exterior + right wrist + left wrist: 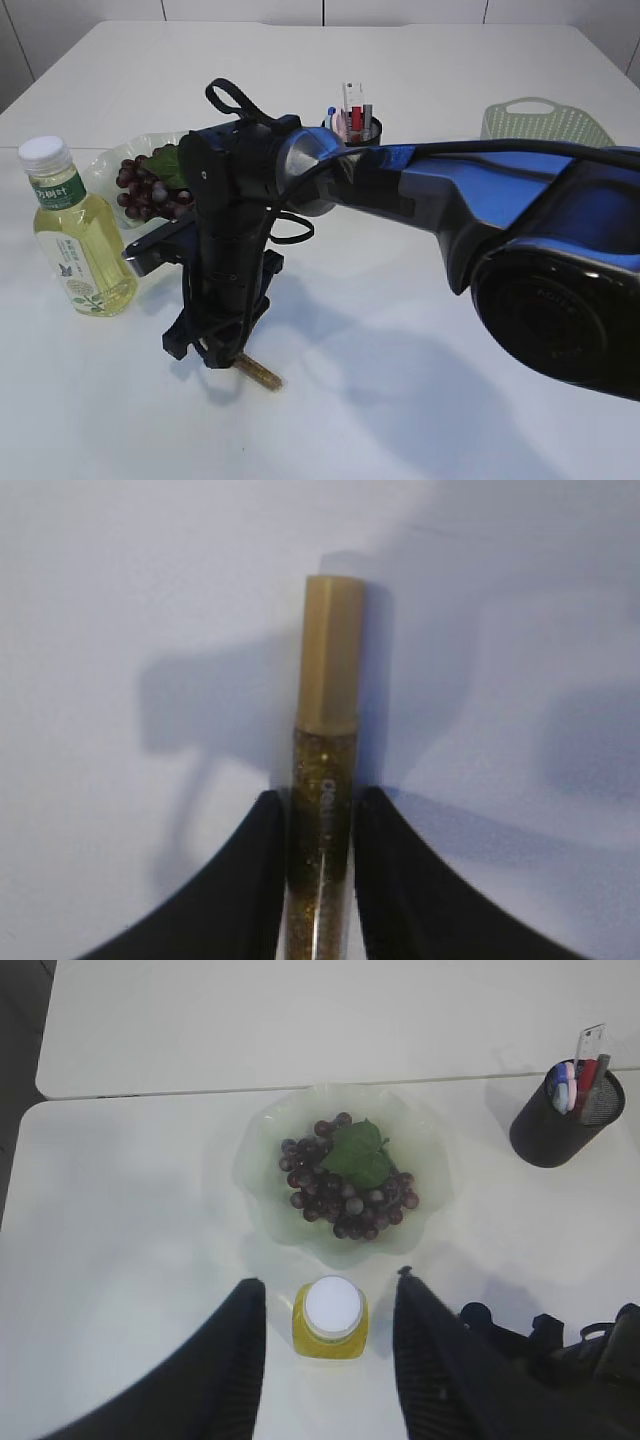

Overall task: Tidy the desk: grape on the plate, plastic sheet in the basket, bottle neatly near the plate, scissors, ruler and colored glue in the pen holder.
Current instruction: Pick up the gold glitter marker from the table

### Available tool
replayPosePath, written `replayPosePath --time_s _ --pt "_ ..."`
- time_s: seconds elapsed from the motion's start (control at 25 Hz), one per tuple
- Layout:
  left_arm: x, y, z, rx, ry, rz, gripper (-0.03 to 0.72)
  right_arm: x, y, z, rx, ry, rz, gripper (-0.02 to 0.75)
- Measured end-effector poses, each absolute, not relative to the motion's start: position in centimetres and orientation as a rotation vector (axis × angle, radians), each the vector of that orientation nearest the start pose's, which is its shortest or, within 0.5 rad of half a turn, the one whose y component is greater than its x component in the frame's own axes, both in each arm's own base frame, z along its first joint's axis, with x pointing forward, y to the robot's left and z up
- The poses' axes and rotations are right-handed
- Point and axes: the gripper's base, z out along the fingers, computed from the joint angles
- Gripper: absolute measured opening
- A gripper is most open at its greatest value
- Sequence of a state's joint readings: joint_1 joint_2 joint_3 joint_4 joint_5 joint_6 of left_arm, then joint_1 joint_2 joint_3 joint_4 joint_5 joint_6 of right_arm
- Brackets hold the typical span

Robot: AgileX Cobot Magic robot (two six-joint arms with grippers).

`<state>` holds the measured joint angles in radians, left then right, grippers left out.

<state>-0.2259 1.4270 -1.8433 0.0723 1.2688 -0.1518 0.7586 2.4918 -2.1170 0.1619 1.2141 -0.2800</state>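
A gold glitter tube of colored glue (325, 730) lies on the white table (420, 400), and my right gripper (318, 798) is closing on its body; in the exterior view that gripper (225, 360) points down at the glue (264, 376). My left gripper (330, 1278) hangs open high above the upright yellow bottle (331, 1318), touching nothing. The bottle (80, 250) stands just in front of the pale green plate (260, 1160), where the grape (345, 1180) bunch lies. The black pen holder (560, 1125) holds a clear ruler (588, 1045) and red and blue items. The plastic sheet is out of view.
A pale green basket (545, 122) stands at the back right. My right arm (480, 200) reaches across the middle of the table to the left side, close to the plate (105, 165) and grape (150, 185). The pen holder (358, 130) stands behind it.
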Motion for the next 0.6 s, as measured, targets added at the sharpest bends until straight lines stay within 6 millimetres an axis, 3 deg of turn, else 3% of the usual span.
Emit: replayPosePath --time_s 0.24,0.6 --pt "26.67 -5.49 48.54 0.077 2.334 -0.097 0.31 35.57 35.42 12.25 -1.453 2.739 0.235 0.065" --pt "26.67 -5.49 48.54 0.077 2.334 -0.097 0.31 35.66 35.32 12.33 -1.386 2.773 0.213 0.056"
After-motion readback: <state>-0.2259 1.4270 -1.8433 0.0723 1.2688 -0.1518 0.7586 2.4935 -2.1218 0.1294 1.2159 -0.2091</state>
